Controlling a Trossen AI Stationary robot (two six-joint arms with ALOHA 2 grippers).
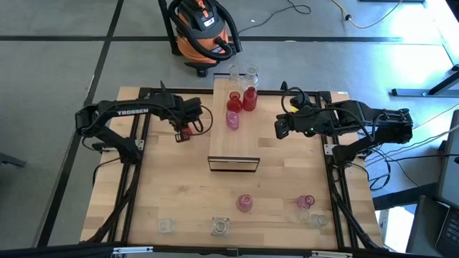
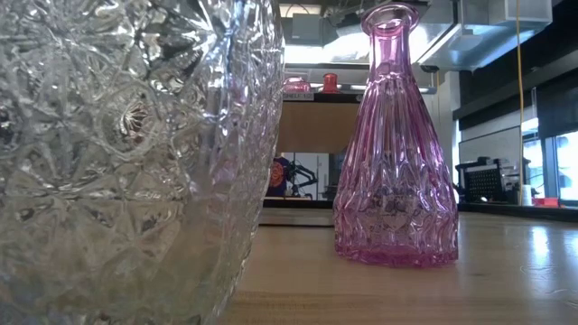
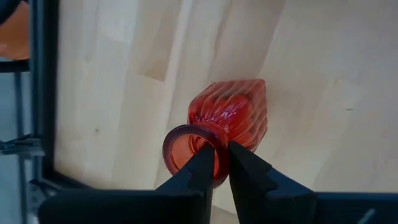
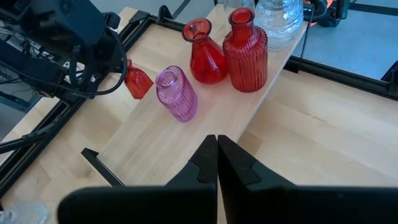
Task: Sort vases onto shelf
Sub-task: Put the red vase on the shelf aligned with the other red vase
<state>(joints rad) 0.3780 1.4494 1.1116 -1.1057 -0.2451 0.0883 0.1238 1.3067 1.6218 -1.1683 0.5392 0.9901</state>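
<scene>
Left of the shelf (image 1: pixel 233 136), a small red vase (image 3: pixel 229 121) is pinched at its rim by the left gripper (image 3: pixel 219 163), best carried level to the red group, while the right gripper (image 4: pixel 217 155) is held pressed together at the shelf's right

Ribbed red vase (image 3: pixel 231 115); ribbed pink vase (image 4: pixel 176 94); cut-pattern clear vase (image 2: pixel 126 153); light-wood shelf (image 1: pixel 233 143)

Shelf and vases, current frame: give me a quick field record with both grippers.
shelf: long light-wood plank, centre of the table
on shelf: two clear glass vases, two red glass vases, one pink ribbed glass vase, all at the far end
left gripper: fingers at the rim of a small red ribbed glass vase, left of the shelf
right gripper: shut, empty, right of the shelf
</scene>
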